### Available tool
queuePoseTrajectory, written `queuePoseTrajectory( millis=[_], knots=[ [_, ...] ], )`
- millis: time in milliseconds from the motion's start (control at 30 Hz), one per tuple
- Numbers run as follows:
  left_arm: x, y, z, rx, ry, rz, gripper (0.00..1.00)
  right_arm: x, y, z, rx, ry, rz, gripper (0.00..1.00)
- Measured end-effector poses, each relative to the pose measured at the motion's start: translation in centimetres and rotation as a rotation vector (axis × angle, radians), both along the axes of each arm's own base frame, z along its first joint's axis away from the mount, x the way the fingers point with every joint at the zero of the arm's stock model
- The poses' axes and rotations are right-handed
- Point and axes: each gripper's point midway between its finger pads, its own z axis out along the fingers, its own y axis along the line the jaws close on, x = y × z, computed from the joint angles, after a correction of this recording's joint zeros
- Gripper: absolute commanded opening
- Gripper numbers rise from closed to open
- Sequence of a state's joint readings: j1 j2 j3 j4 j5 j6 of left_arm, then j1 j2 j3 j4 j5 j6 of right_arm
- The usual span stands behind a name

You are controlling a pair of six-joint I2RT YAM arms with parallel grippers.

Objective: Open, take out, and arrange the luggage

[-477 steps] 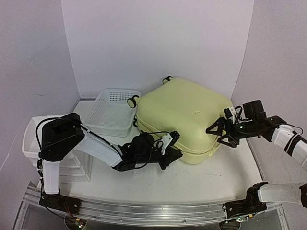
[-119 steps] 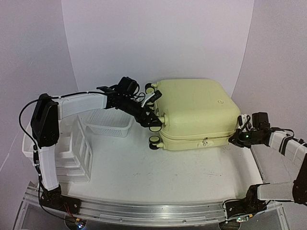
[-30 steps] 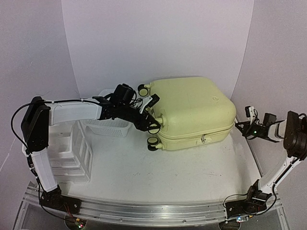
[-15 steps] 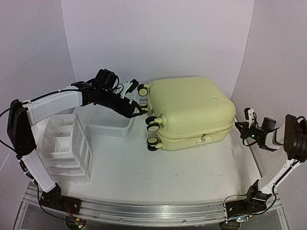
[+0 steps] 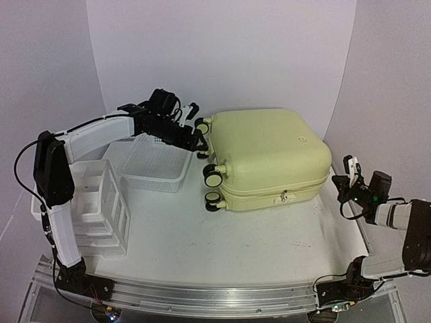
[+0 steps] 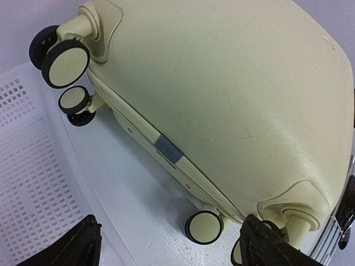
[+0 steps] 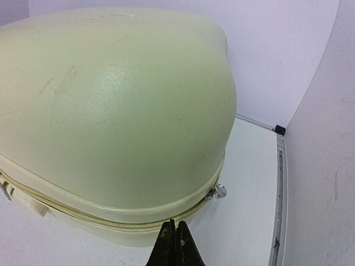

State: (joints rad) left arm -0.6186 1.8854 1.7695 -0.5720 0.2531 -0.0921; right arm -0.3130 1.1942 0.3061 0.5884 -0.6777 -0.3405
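Observation:
The luggage is a large pale yellow hard-shell case lying flat, its zipper seam closed all round and its wheels facing left. My left gripper hovers open beside the rear wheels, above the basket's far corner, holding nothing. In the left wrist view the luggage and its wheels fill the frame between my spread fingertips. My right gripper is shut and empty, just off the luggage's right end. In the right wrist view its tips sit below the zipper seam, left of the zipper pull.
A white mesh basket stands left of the luggage. A white drawer organizer sits at the front left. Grey walls close in the table at the back and on both sides, and a metal rail runs along the near edge.
My left gripper has let go of the front wheel, opened wide and swung back to the rear wheels. My right arm has dropped lower and drawn slightly rightwards.

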Motion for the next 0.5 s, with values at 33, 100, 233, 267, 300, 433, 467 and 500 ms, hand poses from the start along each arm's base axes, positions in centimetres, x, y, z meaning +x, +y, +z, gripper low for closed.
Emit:
queuePoseTrajectory(
  millis=[33, 100, 233, 267, 300, 433, 467, 500],
  knots=[
    [0.2, 0.0, -0.7, 0.008, 0.015, 0.009, 0.87, 0.0, -0.2, -0.3, 0.006, 0.021, -0.014, 0.00],
    [0.5, -0.1, -1.7, 0.016, 0.040, 0.017, 0.89, 0.3, -0.8, -1.3, 0.052, 0.113, -0.061, 0.33],
    [0.4, -0.1, -3.1, 0.024, 0.086, 0.022, 0.91, 1.1, -3.2, -2.0, 0.176, 0.262, -0.220, 0.75],
    [0.5, -0.1, -3.1, 0.020, 0.095, 0.022, 0.90, 1.2, -3.6, -2.0, 0.196, 0.288, -0.242, 0.92],
    [0.5, -0.2, -3.1, 0.009, 0.103, 0.016, 0.90, 1.2, -3.9, -2.2, 0.220, 0.315, -0.260, 0.97],
    [0.8, -0.4, -2.6, -0.039, 0.134, 0.008, 0.87, 2.5, -6.6, -2.4, 0.295, 0.431, -0.431, 0.98],
    [0.9, -0.3, -2.5, -0.045, 0.138, 0.010, 0.86, 3.2, -7.4, -2.2, 0.315, 0.456, -0.476, 0.98],
    [0.9, -0.3, -2.5, -0.052, 0.144, 0.013, 0.85, 4.0, -8.1, -1.7, 0.334, 0.480, -0.510, 0.98]
  ],
)
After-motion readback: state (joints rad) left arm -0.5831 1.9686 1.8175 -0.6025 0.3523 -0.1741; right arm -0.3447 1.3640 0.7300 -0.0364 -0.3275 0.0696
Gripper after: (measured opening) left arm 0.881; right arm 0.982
